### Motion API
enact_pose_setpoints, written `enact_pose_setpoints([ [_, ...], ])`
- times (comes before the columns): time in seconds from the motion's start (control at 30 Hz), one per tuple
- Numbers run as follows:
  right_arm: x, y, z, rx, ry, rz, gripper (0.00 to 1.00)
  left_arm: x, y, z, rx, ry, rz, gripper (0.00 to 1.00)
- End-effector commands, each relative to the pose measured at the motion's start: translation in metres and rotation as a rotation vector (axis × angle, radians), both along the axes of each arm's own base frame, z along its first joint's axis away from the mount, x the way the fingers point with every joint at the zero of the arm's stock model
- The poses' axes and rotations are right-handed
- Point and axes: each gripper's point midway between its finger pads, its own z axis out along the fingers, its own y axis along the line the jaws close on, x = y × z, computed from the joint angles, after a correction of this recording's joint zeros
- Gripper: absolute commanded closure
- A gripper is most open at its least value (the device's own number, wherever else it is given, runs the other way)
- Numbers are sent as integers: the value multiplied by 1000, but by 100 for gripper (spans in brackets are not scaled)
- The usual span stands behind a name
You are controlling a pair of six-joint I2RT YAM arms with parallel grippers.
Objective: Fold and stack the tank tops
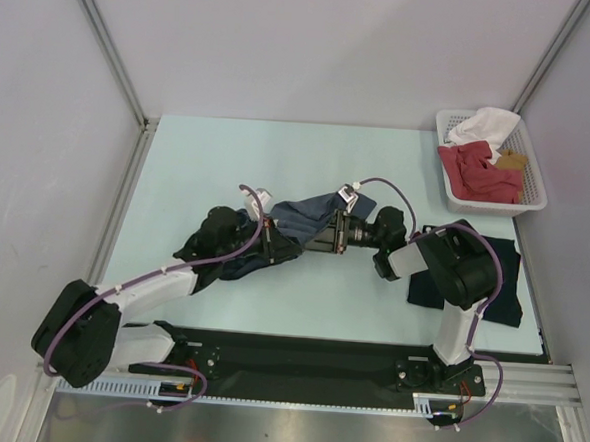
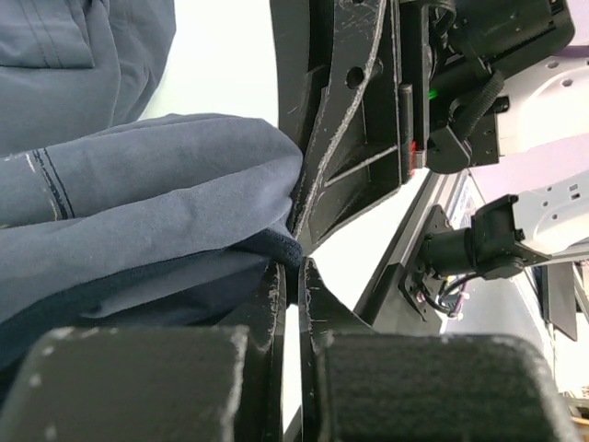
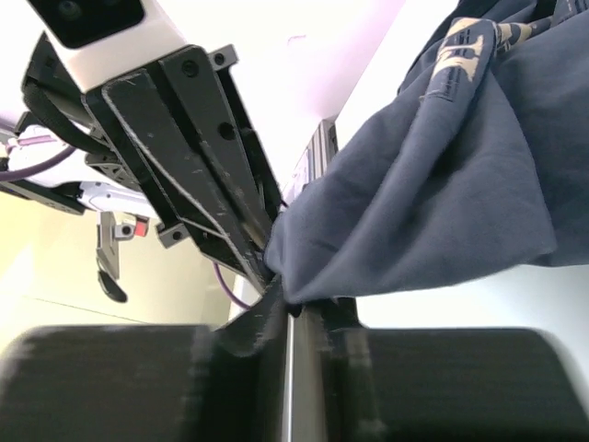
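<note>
Left pincer (image 2: 293,278) and right pincer (image 3: 293,309) meet mid-desk (image 1: 198,165). Each is nearly closed and nips an edge of the slate top (image 1: 300,213), which bunches around them. The navy top (image 1: 501,289) lies flat at the right, partly under the right arm. Both look light, limp and stretchy, so corners or shoulder straps, held well apart, seem the best holds.

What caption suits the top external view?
Left end effector and right end effector pinch one blue tank top; navy top lies aside.

A white plastic lattice basket (image 1: 496,206) at two o'clock is filled with a red cloth garment (image 1: 478,172) and a white cloth garment (image 1: 489,125).
</note>
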Motion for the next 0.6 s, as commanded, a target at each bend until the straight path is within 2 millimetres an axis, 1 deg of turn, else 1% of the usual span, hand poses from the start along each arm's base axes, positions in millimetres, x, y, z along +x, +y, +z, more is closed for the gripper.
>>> enact_pose_setpoints([
  [0.0, -4, -2, 31, 109, -226, 5, 81, 5, 2, 33, -26, -122, 16, 100],
  [0.03, -3, -2, 31, 108, -225, -2, 71, 5, 6, 31, -2, -112, 33, 100],
  [0.07, -2, -3, 31, 106, -226, -10, 68, 6, 8, 32, 12, -114, 44, 99],
  [0.1, 0, -6, 31, 104, -232, -28, 65, 4, 12, 25, 48, -99, 49, 100],
  [0.13, 3, -7, 29, 96, -226, -44, 60, 5, 17, 28, 62, -112, 77, 100],
  [0.17, 4, -9, 29, 92, -228, -57, 58, 6, 21, 30, 82, -122, 89, 100],
  [0.2, 6, -11, 28, 81, -231, -80, 57, 2, 28, 22, 120, -89, 103, 100],
  [0.23, 10, -14, 28, 75, -237, -101, 52, 0, 33, 29, 126, -108, 124, 100],
  [0.27, 13, -16, 28, 68, -234, -128, 50, 4, 41, 32, 152, -124, 165, 100],
  [0.3, 17, -18, 24, 50, -242, -150, 48, -1, 51, 22, 204, -88, 189, 100],
  [0.33, 18, -23, 26, 43, -250, -174, 45, -1, 60, 30, 218, -104, 230, 100],
  [0.37, 24, -26, 25, 30, -251, -213, 44, 6, 73, 35, 253, -117, 303, 100],
  [0.4, 27, -28, 25, 18, -255, -234, 43, 2, 86, 25, 302, -71, 350, 100],
  [0.43, 29, -32, 25, -7, -278, -258, 41, 1, 94, 29, 298, -64, 396, 100],
  [0.47, 35, -36, 23, -29, -280, -310, 41, 4, 104, 28, 304, -34, 463, 100],
  [0.5, 39, -39, 22, -55, -290, -341, 40, -3, 118, 13, 362, 32, 506, 100],
  [0.53, 43, -43, 3, -145, -277, -365, 39, -4, 129, 12, 365, 45, 557, 100],
  [0.57, 47, -47, 14, -167, -305, -407, 37, -8, 135, 3, 370, 74, 583, 100],
])
